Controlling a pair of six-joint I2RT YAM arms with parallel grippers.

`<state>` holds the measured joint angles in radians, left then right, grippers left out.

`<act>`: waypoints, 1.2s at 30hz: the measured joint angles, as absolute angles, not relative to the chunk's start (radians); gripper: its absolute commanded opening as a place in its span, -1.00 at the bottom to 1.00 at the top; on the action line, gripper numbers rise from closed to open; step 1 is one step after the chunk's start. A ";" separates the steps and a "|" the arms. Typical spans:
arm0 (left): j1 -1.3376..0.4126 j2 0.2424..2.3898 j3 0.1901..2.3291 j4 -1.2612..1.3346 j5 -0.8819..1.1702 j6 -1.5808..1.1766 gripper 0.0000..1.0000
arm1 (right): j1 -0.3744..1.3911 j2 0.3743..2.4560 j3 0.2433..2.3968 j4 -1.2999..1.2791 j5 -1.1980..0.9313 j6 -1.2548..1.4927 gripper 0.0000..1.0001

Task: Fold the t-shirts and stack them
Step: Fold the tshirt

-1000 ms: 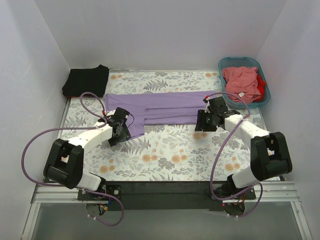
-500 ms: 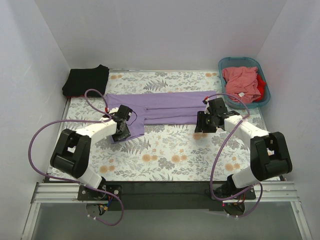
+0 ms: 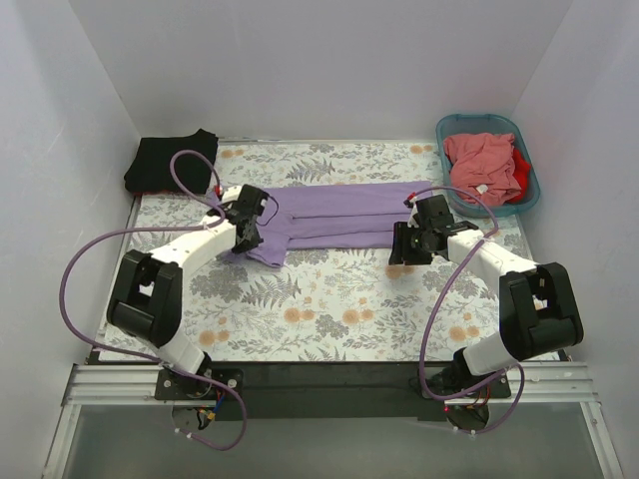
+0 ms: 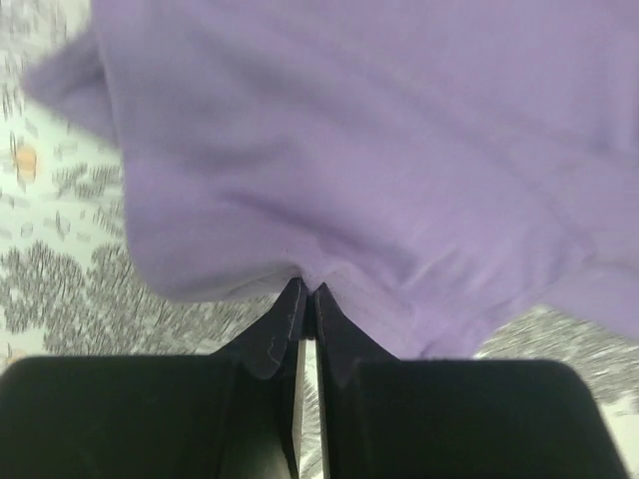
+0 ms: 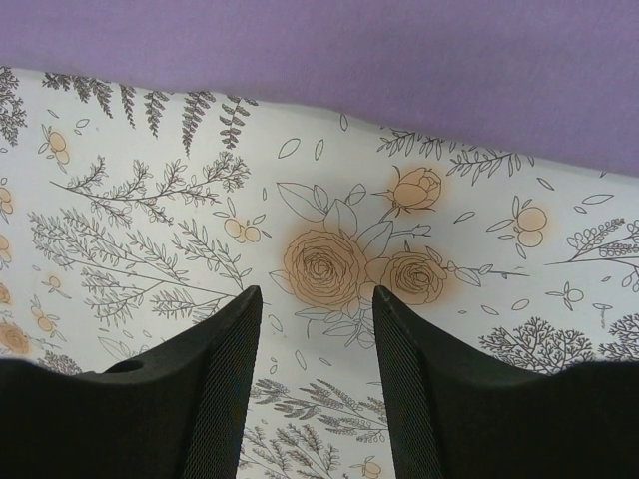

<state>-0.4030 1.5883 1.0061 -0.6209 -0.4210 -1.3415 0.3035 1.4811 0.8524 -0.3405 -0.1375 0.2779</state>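
Looking down from above, I find the lavender-purple cotton t-shirt (image 3: 339, 215) lying as a long, narrow band across the far middle of the floral-covered bench (image 3: 329, 309), its sides already folded in lengthwise. My left claw (image 4: 308, 297) is clenched on the near hem at the shirt's left end; the wrist view shows the tips pressed together with a pinch of purple fabric between them, and that end sits a little rumpled off the cloth. My right claw (image 5: 317, 296) is released, jaws apart over bare floral cloth just near of the shirt's right end, touching nothing.

By my reckoning the job is under halfway. One folded black cotton t-shirt (image 3: 172, 160) sits in the far left corner as the start of a stack. The lavender one has its long folds but, as I judge it, needs folding end over end before it goes onto the black one. A crumpled salmon-pink t-shirt (image 3: 481, 165) and a red t-shirt (image 3: 519, 165) wait in the teal plastic basket (image 3: 477, 119) at the far right corner, untouched.
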 measured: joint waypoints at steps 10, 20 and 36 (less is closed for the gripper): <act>-0.357 1.831 1.384 -0.613 -0.469 -1.261 -1.00 | 0.309 1.495 0.853 -0.342 -0.134 0.250 0.08; -0.309 2.040 1.625 -0.562 -0.492 -1.184 -1.00 | 0.311 1.528 0.870 -0.344 -0.143 0.224 0.02; -0.297 2.132 1.652 -0.401 -0.458 -1.109 -0.86 | 0.323 1.563 0.907 -0.345 -0.172 0.206 0.02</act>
